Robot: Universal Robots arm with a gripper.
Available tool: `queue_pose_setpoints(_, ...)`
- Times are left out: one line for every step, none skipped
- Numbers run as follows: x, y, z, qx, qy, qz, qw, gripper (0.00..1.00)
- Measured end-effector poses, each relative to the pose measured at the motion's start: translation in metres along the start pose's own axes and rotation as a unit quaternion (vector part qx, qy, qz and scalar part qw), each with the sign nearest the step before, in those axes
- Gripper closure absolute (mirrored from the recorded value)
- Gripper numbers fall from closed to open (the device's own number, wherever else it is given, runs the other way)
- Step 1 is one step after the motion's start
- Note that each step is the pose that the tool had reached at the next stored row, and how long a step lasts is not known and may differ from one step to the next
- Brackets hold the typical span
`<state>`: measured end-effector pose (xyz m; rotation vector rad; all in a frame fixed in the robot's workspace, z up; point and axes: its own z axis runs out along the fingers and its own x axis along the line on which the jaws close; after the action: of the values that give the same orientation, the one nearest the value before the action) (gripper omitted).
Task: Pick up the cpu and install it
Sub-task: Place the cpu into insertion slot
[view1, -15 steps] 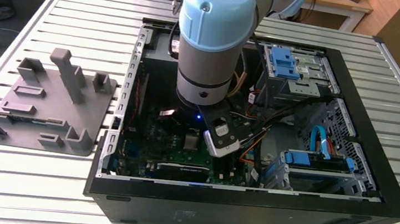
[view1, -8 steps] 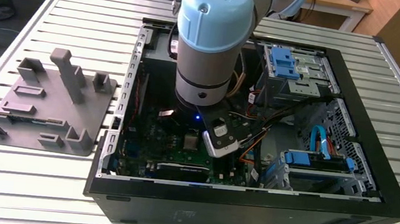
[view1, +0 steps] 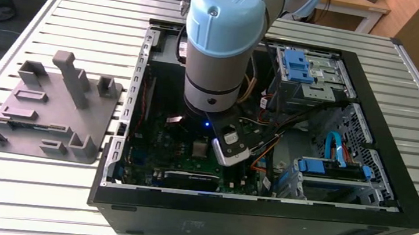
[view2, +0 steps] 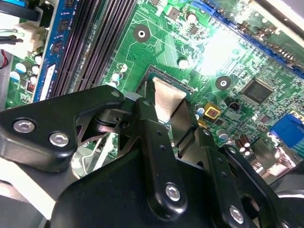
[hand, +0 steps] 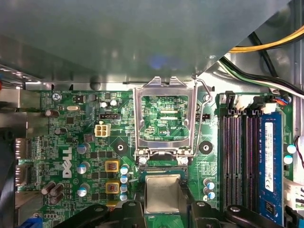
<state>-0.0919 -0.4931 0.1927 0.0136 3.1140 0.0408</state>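
Second wrist view shows the gripper [view2: 164,114] pinching the cpu [view2: 167,95] by its edges, at the socket [view2: 159,73].

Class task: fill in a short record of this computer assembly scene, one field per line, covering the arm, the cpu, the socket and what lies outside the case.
arm: the arm reaches down into the open computer case
gripper: the gripper is low over the green circuit board
cpu: the cpu is a silvery square at the gripper, next to the metal socket frame
socket frame: appears swung open; green board shows through its window
outside the case: the grey tray lies on the slatted table, at the exterior view's left
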Motion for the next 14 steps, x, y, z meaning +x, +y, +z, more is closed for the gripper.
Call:
queue_pose_setpoints(-0.0005, 0.0, 0.0001, 0.0, 0.0, 0.0, 1.0, 0.6)
queue_pose_setpoints(-0.0011, 0.0, 0.0002, 0.0, 0.0, 0.0, 1.0, 0.6)
queue_pose_setpoints(-0.0017, 0.0, 0.0002, 0.0001, -0.0001, 0.0, 1.0, 0.6)
queue_pose_setpoints(-0.0022, 0.0, 0.0001, 0.0001, 0.0, 0.0, 1.0, 0.6)
queue_pose_setpoints(-0.0025, 0.0, 0.0001, 0.0002, 0.0, 0.0, 1.0, 0.6)
queue_pose_setpoints(-0.0025, 0.0, 0.0001, 0.0002, 0.0, 0.0, 1.0, 0.6)
queue_pose_setpoints(-0.0026, 0.0, 0.0001, 0.0002, -0.0001, 0.0, 1.0, 0.6)
queue_pose_setpoints(-0.0027, 0.0, 0.0001, 0.0001, -0.0001, 0.0, 1.0, 0.6)
queue_pose_setpoints(-0.0027, 0.0001, 0.0002, 0.0001, -0.0001, 0.0, 1.0, 0.6)
queue_pose_setpoints(-0.0027, 0.0, 0.0001, 0.0001, -0.0001, 0.0, 1.0, 0.6)
queue_pose_setpoints(-0.0027, 0.0001, 0.0002, 0.0, -0.0001, 0.0, 1.0, 0.6)
queue_pose_setpoints(-0.0027, 0.0001, 0.0001, 0.0, -0.0001, 0.0, 1.0, 0.6)
queue_pose_setpoints(-0.0027, 0.0001, 0.0001, -0.0001, -0.0001, 0.0, 1.0, 0.6)
queue_pose_setpoints(-0.0027, 0.0, 0.0001, -0.0001, 0.0, 0.0, 1.0, 0.6)
